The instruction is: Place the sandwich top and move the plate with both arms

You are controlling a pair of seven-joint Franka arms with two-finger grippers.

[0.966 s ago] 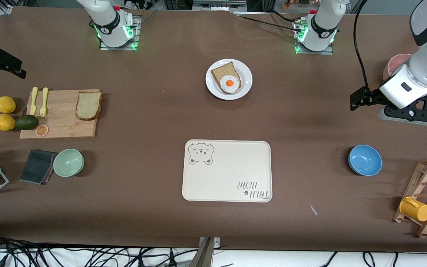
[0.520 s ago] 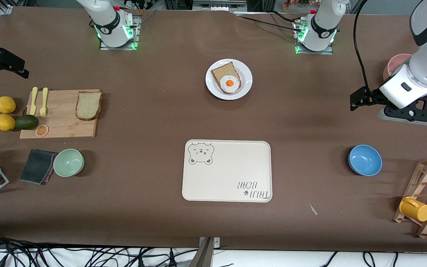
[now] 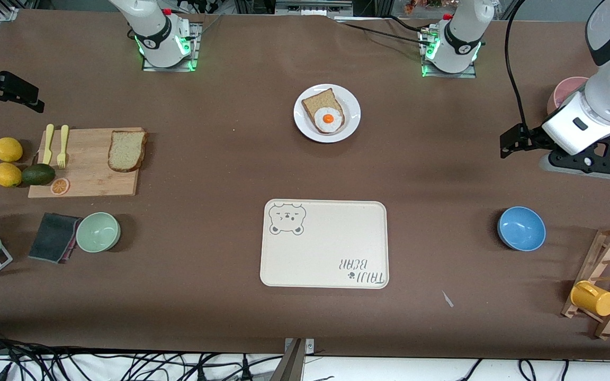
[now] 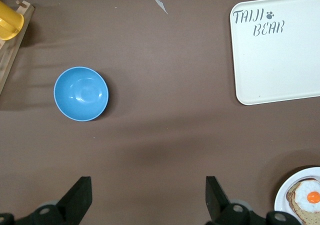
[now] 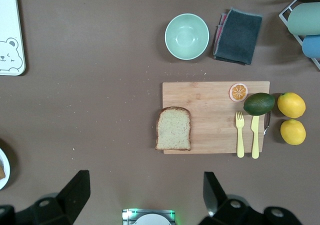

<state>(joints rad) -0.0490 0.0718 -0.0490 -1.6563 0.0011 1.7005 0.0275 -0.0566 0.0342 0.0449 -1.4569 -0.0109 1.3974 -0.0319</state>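
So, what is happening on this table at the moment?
Nothing is being held yet. The sandwich top lies on the cutting board, toward the right arm's end of the table. The plate carries a slice with a fried egg. The right hand is open, above the table near the board. The left hand is open too, above the table near the blue bowl.

White arms, black joints, green-lit bases, black cable

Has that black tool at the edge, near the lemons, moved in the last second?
Hardly. The right tool has stayed almost in place in the front view, near the lemons and the cutting board.
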